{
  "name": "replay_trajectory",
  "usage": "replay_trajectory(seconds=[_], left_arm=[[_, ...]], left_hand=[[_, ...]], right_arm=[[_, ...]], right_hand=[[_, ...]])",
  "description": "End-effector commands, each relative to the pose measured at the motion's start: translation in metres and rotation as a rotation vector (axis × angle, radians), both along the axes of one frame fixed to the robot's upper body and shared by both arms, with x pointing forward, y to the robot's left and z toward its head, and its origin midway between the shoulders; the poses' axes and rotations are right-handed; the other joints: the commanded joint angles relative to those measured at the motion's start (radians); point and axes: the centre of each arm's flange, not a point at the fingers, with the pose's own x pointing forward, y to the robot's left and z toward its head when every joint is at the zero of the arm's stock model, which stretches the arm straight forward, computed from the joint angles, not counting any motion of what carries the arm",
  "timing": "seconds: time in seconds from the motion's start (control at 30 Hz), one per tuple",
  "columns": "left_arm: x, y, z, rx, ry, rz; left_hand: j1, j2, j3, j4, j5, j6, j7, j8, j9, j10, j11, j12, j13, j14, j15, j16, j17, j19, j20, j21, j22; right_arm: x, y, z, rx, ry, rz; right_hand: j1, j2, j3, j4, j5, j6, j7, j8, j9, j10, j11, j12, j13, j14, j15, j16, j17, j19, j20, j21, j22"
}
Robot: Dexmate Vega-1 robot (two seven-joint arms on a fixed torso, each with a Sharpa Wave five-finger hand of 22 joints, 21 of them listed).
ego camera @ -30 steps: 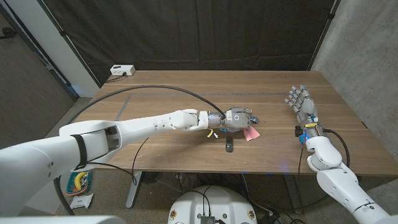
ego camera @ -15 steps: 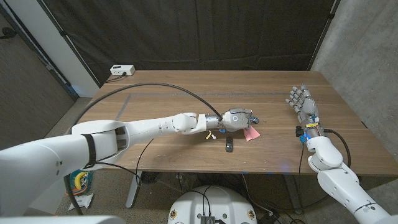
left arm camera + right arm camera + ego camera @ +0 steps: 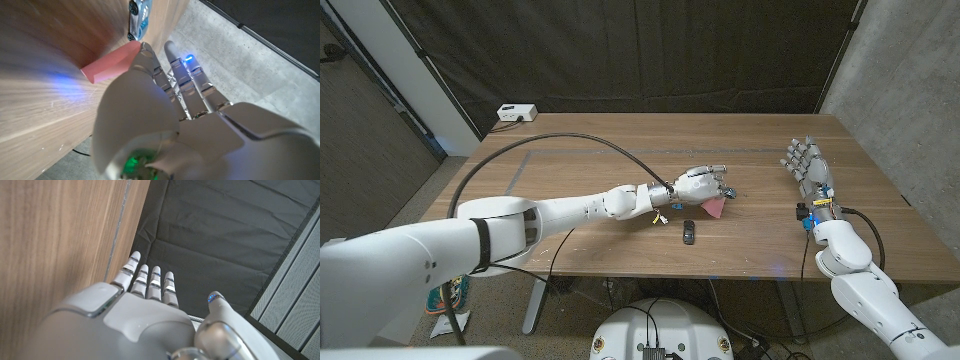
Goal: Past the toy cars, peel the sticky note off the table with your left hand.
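left hand (image 3: 701, 185) fingertips pinching the pink sticky note | pink sticky note (image 3: 716, 207) at mid-table, touching its fingertips (image 3: 146, 48) on the robot-near side | right hand (image 3: 807, 165) fingers apart, well away | blue toy car (image 3: 138, 15) just beyond

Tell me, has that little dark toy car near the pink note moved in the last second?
No. The dark toy car sits at the same spot on the table, just nearer the front edge than the pink sticky note. Only the left hand and the pink note it holds shifted.

Even overhead light, dark backdrop, soft shadows, blue glow, blurred close wrist views
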Motion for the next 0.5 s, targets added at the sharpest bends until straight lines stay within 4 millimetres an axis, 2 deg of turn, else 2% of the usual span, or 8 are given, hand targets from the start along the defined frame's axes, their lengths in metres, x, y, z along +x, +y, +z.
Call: replay_trajectory(seconds=[0.03, 0.5], left_arm=[[-0.008, 0.001, 0.016, -0.151, -0.037, -0.039], [-0.028, 0.0, 0.057, -0.314, 0.094, 0.067]], left_hand=[[0.012, 0.0, 0.003, 0.001, -0.003, 0.004, -0.001, 0.0, 0.003, 0.037, -0.025, 0.016, 0.059, 0.006, -0.123, -0.003, 0.001, 0.006, -0.004, 0.01, 0.005], [0.013, -0.002, 0.003, 0.002, -0.003, 0.001, -0.002, -0.003, 0.003, 0.036, -0.024, 0.014, 0.064, 0.0, -0.122, -0.01, -0.003, -0.007, -0.008, 0.015, 0.006]], right_arm=[[0.001, 0.001, 0.001, 0.002, -0.008, 0.006], [0.002, 0.0, 0.007, -0.007, -0.022, 0.019]], right_hand=[[-0.006, 0.0, -0.003, -0.001, 0.006, 0.007, -0.001, 0.0, 0.005, 0.007, 0.002, -0.001, 0.004, 0.005, -0.002, -0.002, 0.005, 0.003, 0.003, 0.001, 0.002], [-0.008, 0.001, -0.004, -0.001, 0.006, 0.008, -0.001, 0.0, 0.005, 0.009, 0.002, -0.001, 0.004, 0.006, -0.003, -0.002, 0.005, 0.003, 0.002, 0.001, 0.002]])
